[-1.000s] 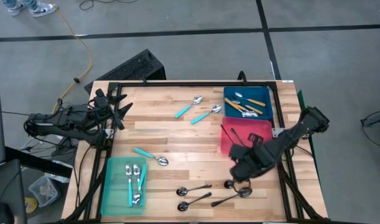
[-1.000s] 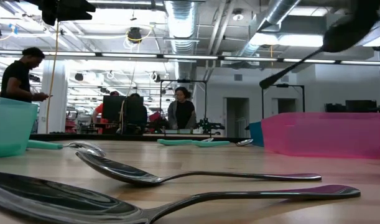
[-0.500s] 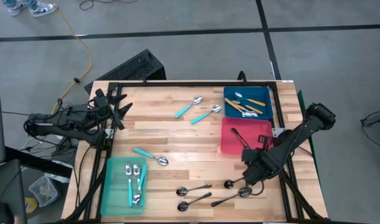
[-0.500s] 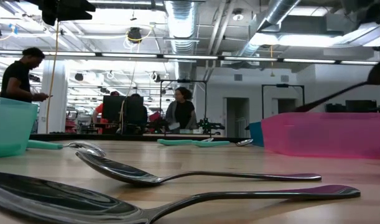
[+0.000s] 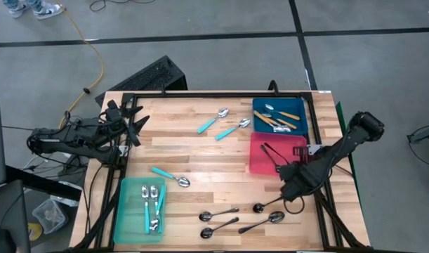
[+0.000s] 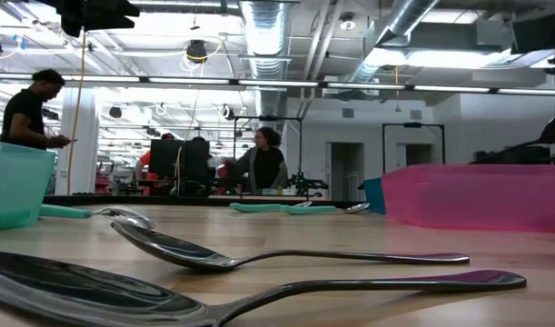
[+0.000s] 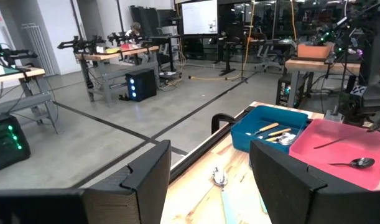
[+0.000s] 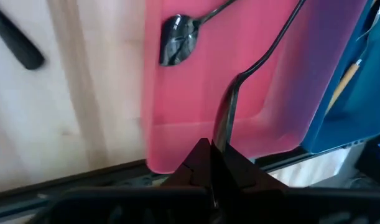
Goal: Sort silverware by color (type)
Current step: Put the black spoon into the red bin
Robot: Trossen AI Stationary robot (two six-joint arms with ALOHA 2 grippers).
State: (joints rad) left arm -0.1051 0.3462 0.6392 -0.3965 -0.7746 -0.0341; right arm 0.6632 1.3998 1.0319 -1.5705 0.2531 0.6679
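Right gripper pinches a dark spoon by its bowl end, handle extending over the pink tray near the desk's right edge. One dark spoon lies inside that tray. Four dark spoons rest near the front edge. Two teal-handled spoons lie toward the back. Left gripper waits at the back-left corner, fingers spread.

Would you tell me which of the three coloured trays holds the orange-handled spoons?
The blue tray at the far right corner; the pink tray holds dark spoons, the teal tray teal-handled ones.
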